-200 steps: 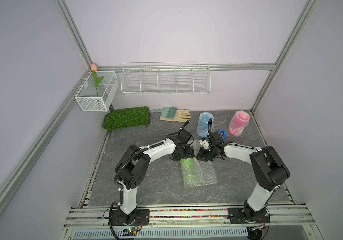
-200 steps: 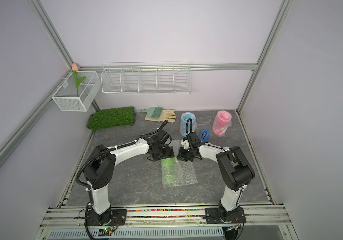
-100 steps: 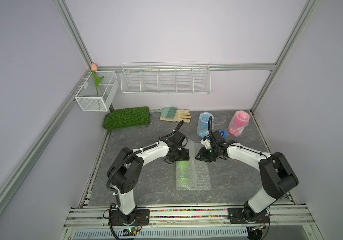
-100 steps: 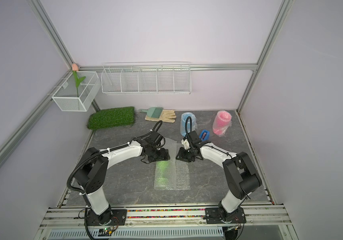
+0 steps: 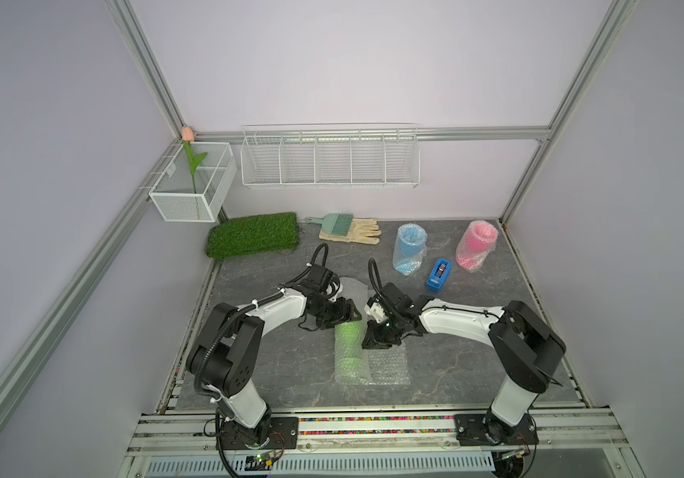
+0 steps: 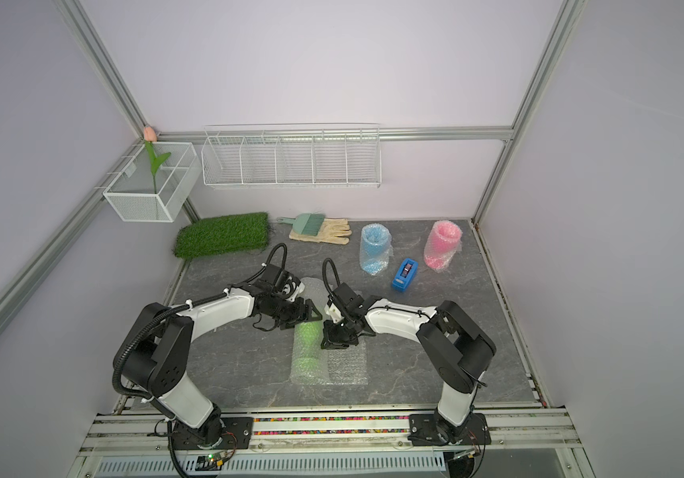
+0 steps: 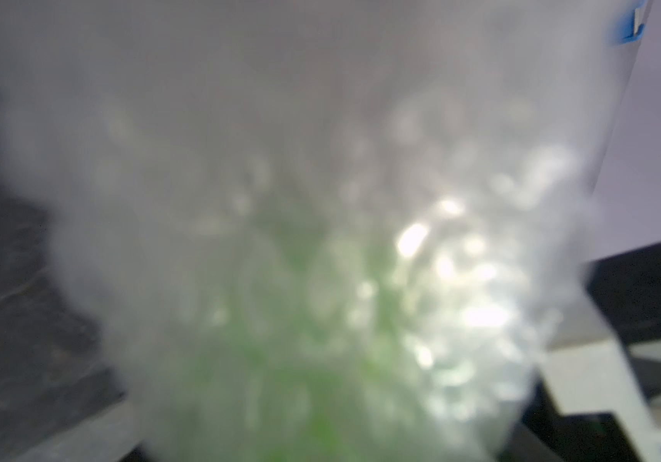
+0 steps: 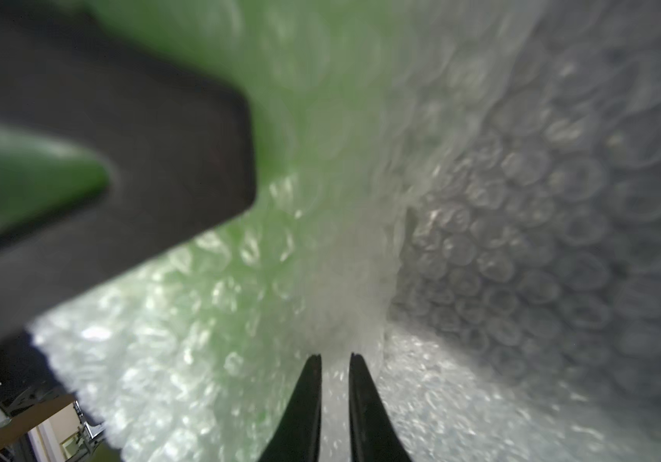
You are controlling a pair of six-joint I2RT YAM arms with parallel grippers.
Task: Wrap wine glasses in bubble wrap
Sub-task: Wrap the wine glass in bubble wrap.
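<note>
Green glass [image 5: 348, 347] lies on its side near the front of the tabletop [image 5: 456, 372], rolled in wrap [image 5: 387, 366]. Its long way runs from 6 to 12 o'clock. A flat flap of wrap lies at 3 o'clock of the roll.

Both hands are at the roll's far end. Left hand [image 5: 346, 318] reaches in from 9 o'clock. Its jaws stand wide with the roll's end between them, but I cannot tell if they squeeze it. Right hand [image 8: 333, 360] sits by the flap's far corner, so it is nearer the flap. It is almost closed, and I see nothing held.

I think the flap must fold toward 9 o'clock next. Bare room lies at 3 and 9 o'clock. Farther off, near 1 o'clock, are the tape [image 5: 439, 275], blue glass [image 5: 408, 248] and pink glass [image 5: 476, 244], both wrapped, well apart.
</note>
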